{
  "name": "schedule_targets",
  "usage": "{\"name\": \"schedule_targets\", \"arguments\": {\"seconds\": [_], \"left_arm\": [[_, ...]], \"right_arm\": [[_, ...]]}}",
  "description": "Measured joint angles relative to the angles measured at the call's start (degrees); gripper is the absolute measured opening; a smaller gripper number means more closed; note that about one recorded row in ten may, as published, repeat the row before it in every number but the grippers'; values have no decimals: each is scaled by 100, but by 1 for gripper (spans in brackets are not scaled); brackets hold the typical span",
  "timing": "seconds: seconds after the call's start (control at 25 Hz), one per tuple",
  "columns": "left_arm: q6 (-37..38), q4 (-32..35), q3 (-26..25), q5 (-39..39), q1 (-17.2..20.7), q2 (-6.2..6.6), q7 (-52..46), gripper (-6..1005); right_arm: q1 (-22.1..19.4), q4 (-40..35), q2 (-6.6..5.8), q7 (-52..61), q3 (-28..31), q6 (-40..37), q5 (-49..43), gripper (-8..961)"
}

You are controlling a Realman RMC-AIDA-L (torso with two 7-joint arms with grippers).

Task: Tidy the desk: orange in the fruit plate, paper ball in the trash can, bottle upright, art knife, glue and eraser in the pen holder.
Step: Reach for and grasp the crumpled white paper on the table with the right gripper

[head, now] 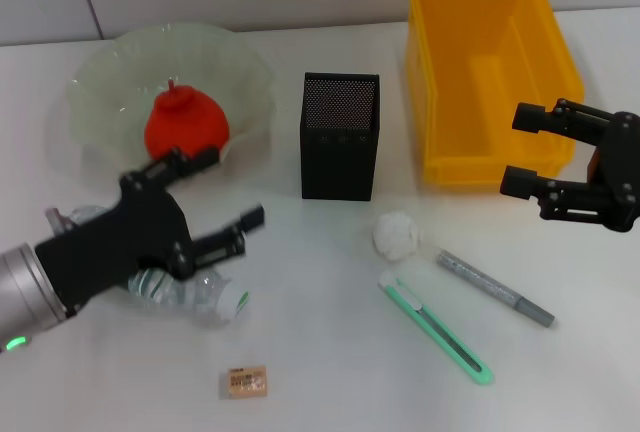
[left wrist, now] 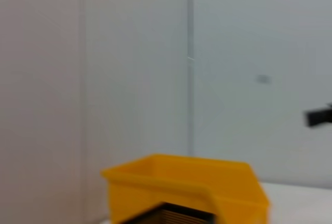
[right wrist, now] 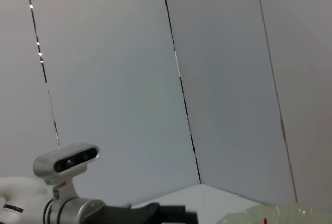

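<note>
bottle (head: pixel 190 295) lying flat | left gripper (head: pixel 215 202) fingers spread wide above it | right gripper (head: pixel 522 149) fingers spread, empty

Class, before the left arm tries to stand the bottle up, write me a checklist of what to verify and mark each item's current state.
1. Orange in fruit plate: ok.
2. Left gripper open above the bottle: ok.
3. Bottle upright: not ok, it lies on its side.
4. Paper ball in the trash can: not ok, on the table.
5. Right gripper clear of the bottle: ok, open beside the trash can.
</note>
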Motion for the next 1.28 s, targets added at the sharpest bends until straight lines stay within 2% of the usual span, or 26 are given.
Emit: {"name": "schedule_targets", "arguments": {"seconds": [0.16, 0.32, 0.36, 0.4, 0.44, 0.52, 0.64, 0.68, 0.76, 0.92, 1.04, 1.08, 1.28], "left_arm": [[169, -7, 4, 411, 0, -3, -108, 852], [155, -32, -7, 441, 11, -21, -123, 849], [153, -33, -3, 443, 19, -22, -123, 848], [156, -34, 3, 452, 30, -22, -122, 847], [171, -36, 5, 482, 44, -16, -121, 847], [176, -36, 6, 500, 45, -12, -121, 847], [182, -37, 8, 631, 54, -6, -121, 847], [183, -38, 8, 706, 55, -5, -121, 847], [184, -37, 9, 835, 52, -6, -121, 847], [187, -32, 7, 951, 48, -7, -131, 847], [189, -30, -13, 955, 56, -7, -137, 847], [189, -30, -13, 955, 56, -7, -137, 847], [164, -35, 3, 955, 32, -7, -186, 846]], "right_arm": [[2, -425, 8, 418, -26, -68, -26, 844], [-7, -922, 9, 941, -130, -88, -156, 843], [-1, -1299, 14, 1279, -266, -91, -355, 843], [-1, -1299, 14, 1279, -266, -91, -355, 843], [29, -1765, 16, 1812, -505, -60, -632, 843], [64, -1989, 17, 2103, -611, -35, -764, 842], [310, -3074, 7, 3503, -1186, -40, -1540, 841], [310, -3074, 7, 3503, -1186, -40, -1540, 841], [434, -3611, 3, 4136, -1580, -54, -1886, 840], [811, -4566, -6, 5767, -2406, -56, -2720, 838], [1246, -4917, -11, 6854, -3023, -198, -3343, 836], [1246, -4917, -11, 6854, -3023, -198, -3343, 835], [1427, -4869, 21, 7506, -3782, 36, -3893, 832]]}}
